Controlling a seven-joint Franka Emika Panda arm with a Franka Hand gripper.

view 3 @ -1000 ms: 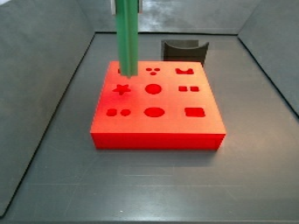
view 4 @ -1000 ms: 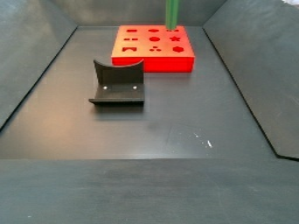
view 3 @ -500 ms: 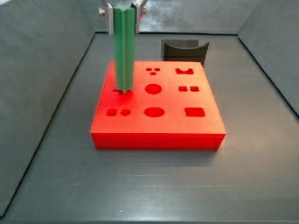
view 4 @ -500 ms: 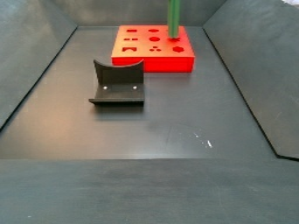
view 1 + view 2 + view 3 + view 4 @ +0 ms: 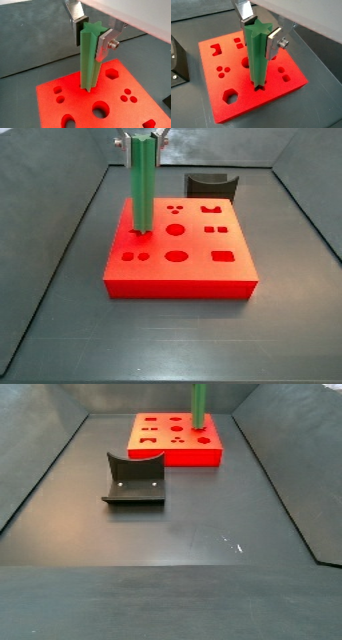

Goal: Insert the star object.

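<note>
1 green star object point(image 5: 256, 55) stands upright, its lower end just over the red block's point(image 5: 241, 95) star-shaped hole.
Jaws of the gripper point(image 5: 91, 31) pinch its top; in a side view the fixture point(image 5: 134, 481) sits well apart on the tabletop point(image 5: 201, 534).

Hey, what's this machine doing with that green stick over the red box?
A robot arm's tool is clamped on the top of the star object, a long green bar with a star-shaped end, and holds it upright. The bar's lower tip is just above the star-shaped hole of the red block, which has many differently shaped holes. All of the bar stands above the block. A dark fixture stands apart on the floor.
</note>
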